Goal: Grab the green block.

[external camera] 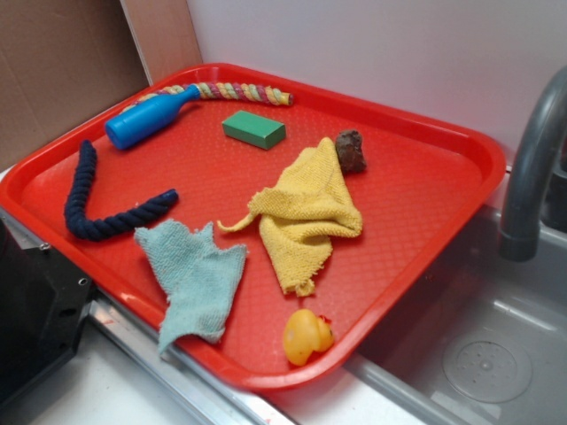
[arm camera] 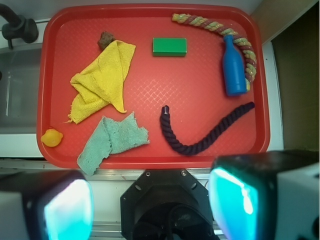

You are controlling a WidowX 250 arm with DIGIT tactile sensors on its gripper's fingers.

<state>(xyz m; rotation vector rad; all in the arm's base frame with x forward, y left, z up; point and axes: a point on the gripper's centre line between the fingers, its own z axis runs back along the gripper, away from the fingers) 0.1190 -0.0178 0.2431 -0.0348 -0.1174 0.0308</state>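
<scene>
A: Start with the jaws: in the wrist view your gripper (arm camera: 150, 205) stands spread wide, one pad at each lower corner, nothing between them.

B: And what lies ahead of them, biggest first?

A: The red tray (arm camera: 150, 15) fills the view beyond the jaws. On it, ahead and left of them, the yellow cloth (arm camera: 100, 80); closer in, the teal cloth (arm camera: 112, 142). Ahead and right, the dark rope (arm camera: 200, 142), the blue bottle (arm camera: 233, 67), the striped rope (arm camera: 220, 27) curling round it. The green block (arm camera: 169, 46) lies flat, far ahead, roughly in line with the gap between the jaws, clear of everything. Then the yellow duck (arm camera: 51, 137) and a brown lump (arm camera: 105, 39) touching the yellow cloth.

B: So how far along are you?

A: I judge barely begun: the block is untouched, so the reach, descent and closing are all left.

B: Anything you can't make out?

A: The exterior view doesn't show the gripper, the pads are cut off below, and I can't tell what the brown lump is
</scene>
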